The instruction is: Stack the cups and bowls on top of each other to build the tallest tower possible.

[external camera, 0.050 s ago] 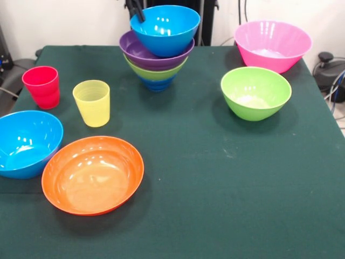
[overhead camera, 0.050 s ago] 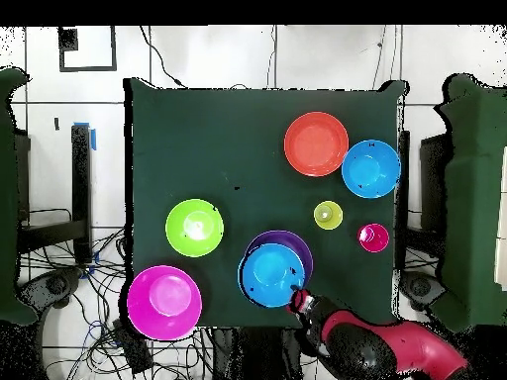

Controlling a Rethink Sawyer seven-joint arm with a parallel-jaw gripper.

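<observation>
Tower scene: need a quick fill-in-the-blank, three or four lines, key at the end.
1. The top bowl of the tower is light ____.
2. The gripper is at the rim of that top bowl, and the red cup stands beside the ____ cup.
3. The orange bowl lies next to a loose ____ bowl.
4. The lime green bowl sits just in front of the ____ bowl.

Missing words: blue; yellow; light blue; pink

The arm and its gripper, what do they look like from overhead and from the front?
From overhead the arm is bulky and rounded, mostly red with black sections, narrowing to a dark, red-tipped end beside the top blue bowl. From the front only the gripper shows: slim black parts at that bowl's rim. No cables or markings on it are clear.
</observation>
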